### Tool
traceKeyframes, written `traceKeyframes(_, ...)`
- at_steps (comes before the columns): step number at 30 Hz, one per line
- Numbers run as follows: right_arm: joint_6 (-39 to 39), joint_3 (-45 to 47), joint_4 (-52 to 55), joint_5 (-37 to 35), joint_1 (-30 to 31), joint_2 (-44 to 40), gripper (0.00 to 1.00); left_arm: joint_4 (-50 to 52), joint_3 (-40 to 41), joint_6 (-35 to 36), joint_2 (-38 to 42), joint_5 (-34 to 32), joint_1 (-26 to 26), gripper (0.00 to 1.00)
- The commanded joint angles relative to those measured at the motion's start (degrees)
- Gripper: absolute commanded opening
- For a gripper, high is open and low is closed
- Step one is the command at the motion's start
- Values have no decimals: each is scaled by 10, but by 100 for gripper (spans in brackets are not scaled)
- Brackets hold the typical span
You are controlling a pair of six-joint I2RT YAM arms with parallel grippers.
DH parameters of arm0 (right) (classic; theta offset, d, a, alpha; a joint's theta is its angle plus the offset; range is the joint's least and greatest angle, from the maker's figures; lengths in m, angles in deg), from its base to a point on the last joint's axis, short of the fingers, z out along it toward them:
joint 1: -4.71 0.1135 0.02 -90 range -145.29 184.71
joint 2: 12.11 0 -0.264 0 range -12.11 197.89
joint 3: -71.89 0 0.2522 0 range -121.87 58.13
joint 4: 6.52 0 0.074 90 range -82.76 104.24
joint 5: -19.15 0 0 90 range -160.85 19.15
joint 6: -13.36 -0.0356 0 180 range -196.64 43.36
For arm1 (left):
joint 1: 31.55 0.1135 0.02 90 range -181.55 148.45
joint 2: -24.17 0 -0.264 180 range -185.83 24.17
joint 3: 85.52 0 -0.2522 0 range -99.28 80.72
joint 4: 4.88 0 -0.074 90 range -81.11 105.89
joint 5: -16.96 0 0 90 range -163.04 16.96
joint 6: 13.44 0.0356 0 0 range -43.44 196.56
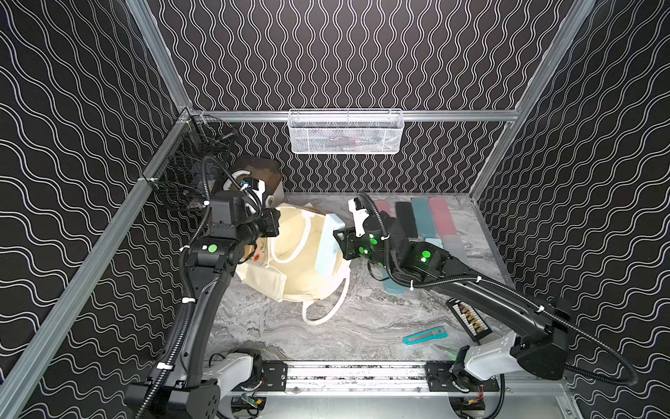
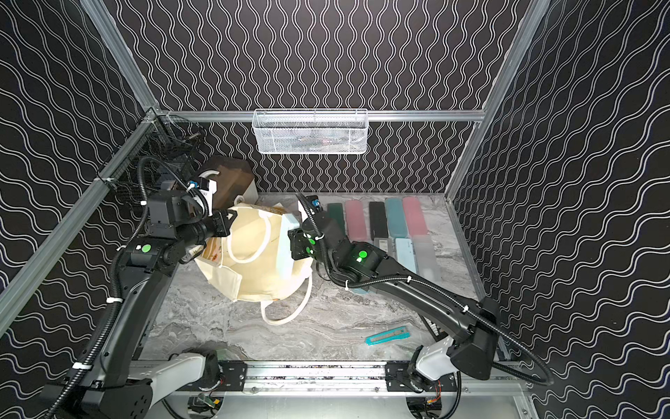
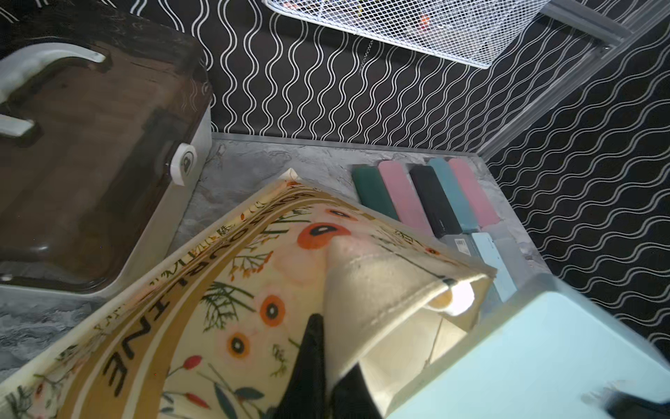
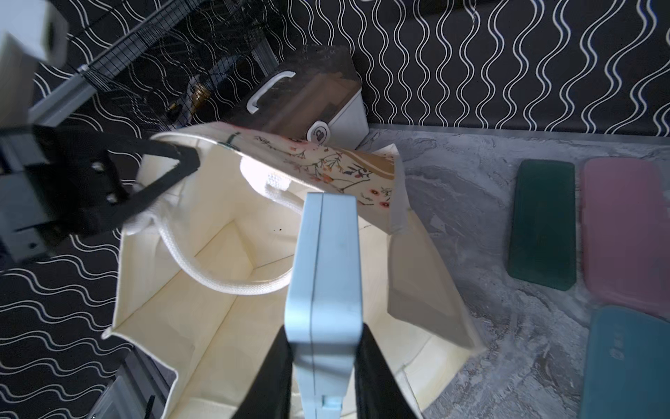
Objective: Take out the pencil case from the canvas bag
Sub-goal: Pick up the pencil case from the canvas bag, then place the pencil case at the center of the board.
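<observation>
Right gripper (image 4: 322, 335) grips pencil case (image 4: 326, 254) over canvas bag (image 1: 261, 279); left gripper (image 4: 186, 159) pinches rim; loop handle (image 4: 217, 280) crosses mouth.

One canvas bag (image 1: 297, 275), ten pencil cases (image 2: 354, 219), one box (image 2: 232, 177), two baskets (image 1: 344, 132), one cutter (image 1: 424, 335).

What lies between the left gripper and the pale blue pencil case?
The canvas bag's open mouth, with one cream loop handle sagging across it toward the pencil case; the right wrist view shows this.
</observation>
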Motion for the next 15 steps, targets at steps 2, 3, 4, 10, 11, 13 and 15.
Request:
traceKeyframes(2,-12,5,9,10,0,-32,20,4,-11,10,1,-57,0,0)
traceKeyframes(3,-14,8,11,12,0,-38,20,5,-11,10,2,-67,0,0)
traceKeyframes(4,-18,12,14,15,0,-46,20,7,-11,9,3,-81,0,0)
traceKeyframes(10,-26,29,45,27,-21,-88,21,28,-19,-2,11,-176,0,0)
traceKeyframes(11,-26,31,52,34,-31,-95,21,36,-23,-5,13,-199,0,0)
traceKeyframes(13,-28,34,66,51,-56,-107,21,51,-28,-8,16,-248,0,0)
traceKeyframes(15,-28,36,85,71,-87,-116,21,59,-27,-6,24,-291,0,0)
